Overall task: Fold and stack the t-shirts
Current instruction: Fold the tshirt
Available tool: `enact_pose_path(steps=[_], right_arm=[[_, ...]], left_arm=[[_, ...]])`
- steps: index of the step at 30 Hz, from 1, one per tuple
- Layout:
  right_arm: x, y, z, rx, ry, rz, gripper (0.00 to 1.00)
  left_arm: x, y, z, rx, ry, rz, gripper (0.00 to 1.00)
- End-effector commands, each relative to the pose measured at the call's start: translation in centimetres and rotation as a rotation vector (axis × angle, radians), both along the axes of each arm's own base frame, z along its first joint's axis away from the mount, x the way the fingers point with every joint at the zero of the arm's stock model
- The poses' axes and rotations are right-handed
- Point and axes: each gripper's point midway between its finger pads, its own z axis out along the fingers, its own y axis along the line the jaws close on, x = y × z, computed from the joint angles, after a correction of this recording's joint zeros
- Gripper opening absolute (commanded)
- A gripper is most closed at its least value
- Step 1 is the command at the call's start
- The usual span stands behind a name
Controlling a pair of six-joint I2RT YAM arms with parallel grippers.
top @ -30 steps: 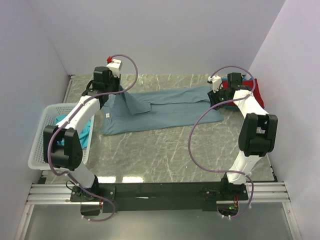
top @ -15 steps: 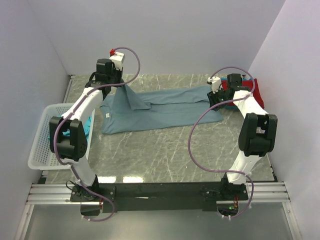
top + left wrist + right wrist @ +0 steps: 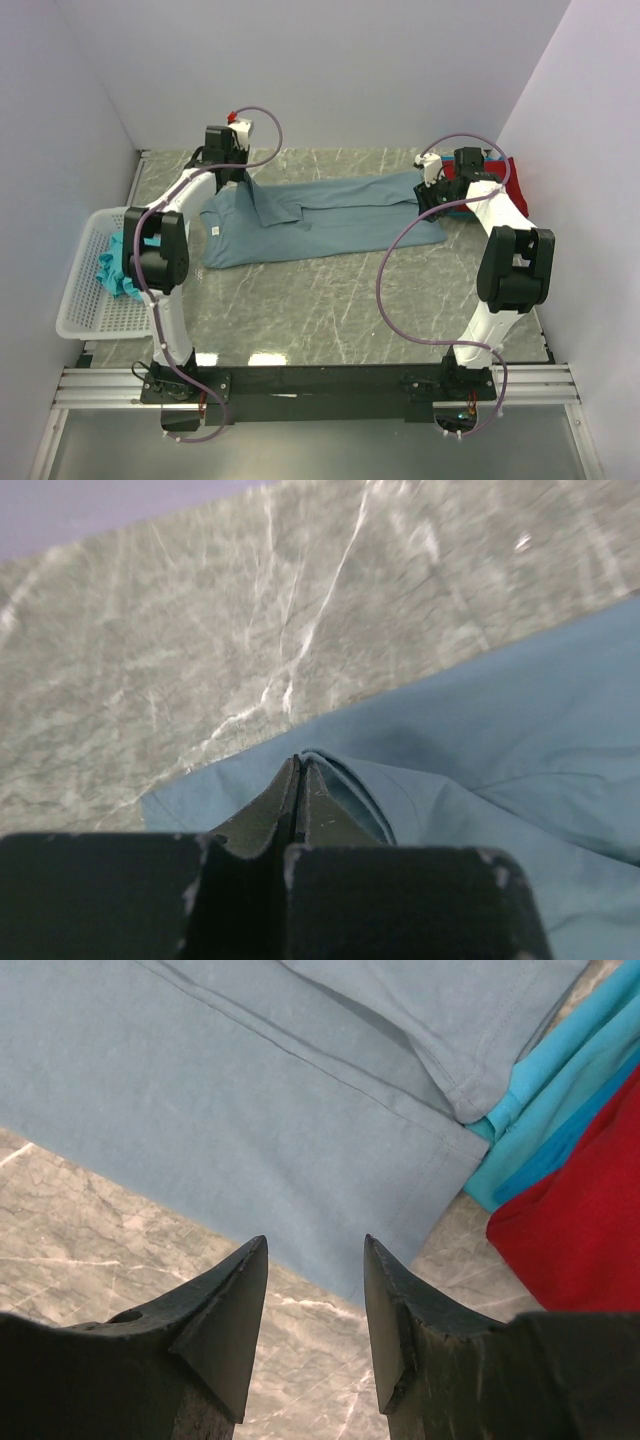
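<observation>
Large t-shirt [image 3: 330, 220]: dusty slate blue-grey, plain, no print.
Turquoise t-shirt [image 3: 560, 1080], right side: bright, plain; deeper blue-teal strip beside it.
Red t-shirt [image 3: 580, 1220]: solid red.
Teal t-shirt [image 3: 115, 268] in basket: vivid teal.
Basket [image 3: 75, 310]: white, lattice mesh.
Tabletop [image 3: 330, 300]: grey-green marble, white veining.
Arms [image 3: 497, 215]: white links, black joints.
Cables [image 3: 381, 280]: mauve.
Walls [image 3: 350, 70]: pale lavender-white.
</observation>
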Motion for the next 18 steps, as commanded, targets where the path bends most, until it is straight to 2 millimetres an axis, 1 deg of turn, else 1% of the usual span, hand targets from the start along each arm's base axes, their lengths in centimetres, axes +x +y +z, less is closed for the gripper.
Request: enact_pose_path(steps=[1,2,7,9,10,11,13,18], right_arm=[[0.0,0.8,1.5,0.028,-0.039,0.016,0.51],[0.0,0.8,1.5,0.030,-0.039,0.017,0.51],[-0.2,1.1,1.3,0.043,-0.029,0.024,0.51],[-0.2,1.1,1.1,0.046,-0.025,0.025,0.51],[-0.3,1.2,1.1,0.048,-0.024,0.028,0.51],[-0.3,1.3,1.1,0.049,-0.023,0.030,0.51],[-0.3,1.3,1.2,0.049,-0.024,0.030,0.51],[-0.4,1.4,1.1,0.048,-0.023,0.038,0.51]], left_arm=[[1.5,1.0,-0.4,0.000,-0.003,0.034,0.01],[1.8,1.2,-1.4,0.001,0.012,0.040,0.00],[2.8,1.6,-3.6,-0.002,0.043,0.056,0.01],[3.1,1.8,-4.0,-0.001,0.049,0.061,0.01],[3.2,1.8,-4.6,0.001,0.059,0.059,0.01],[3.4,1.7,-4.5,-0.001,0.056,0.060,0.00],[3.5,1.7,-5.1,-0.001,0.066,0.061,0.01],[3.6,1.7,-5.3,-0.004,0.066,0.063,0.01]])
